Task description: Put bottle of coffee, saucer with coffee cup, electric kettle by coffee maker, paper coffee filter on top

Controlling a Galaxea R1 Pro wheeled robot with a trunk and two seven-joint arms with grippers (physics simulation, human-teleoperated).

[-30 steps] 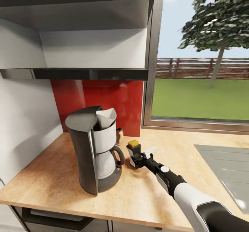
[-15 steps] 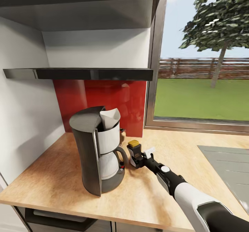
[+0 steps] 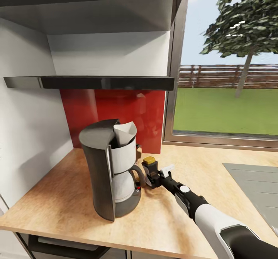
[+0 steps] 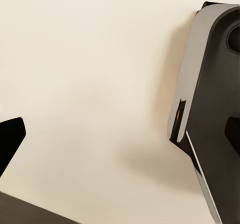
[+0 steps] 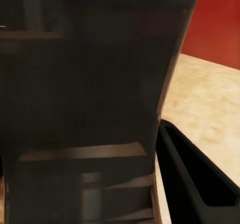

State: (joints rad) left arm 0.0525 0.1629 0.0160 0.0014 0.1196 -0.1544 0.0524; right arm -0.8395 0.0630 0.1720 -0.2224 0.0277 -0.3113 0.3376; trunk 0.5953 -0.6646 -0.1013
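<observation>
The coffee maker [image 3: 112, 170] stands on the kitchen countertop [image 3: 58, 197], dark grey with a white front and a white carafe. A white paper coffee filter [image 3: 124, 133] sits in its top. Just right of the carafe handle is the bottle of coffee [image 3: 150, 169], dark brown with a yellow cap, upright at counter level. My right gripper [image 3: 153, 177] is shut on the bottle, which looms dark in the right wrist view [image 5: 90, 94] beside one black finger [image 5: 195, 184]. The kitchen shelf [image 3: 88, 82] hangs bare above. A black fingertip [image 4: 10, 139] shows in the left wrist view over a beige surface.
A red backsplash [image 3: 116, 112] and a white wall [image 3: 27, 135] close the corner behind and left of the coffee maker. A small tan box [image 3: 138, 151] peeks out behind it. A steel sink [image 3: 255, 182] lies at the right, under a window [image 3: 227, 97].
The whole picture has slid to the right, so the camera has moved. The gap between the held bottle and the coffee maker has narrowed. My grip is unchanged.
</observation>
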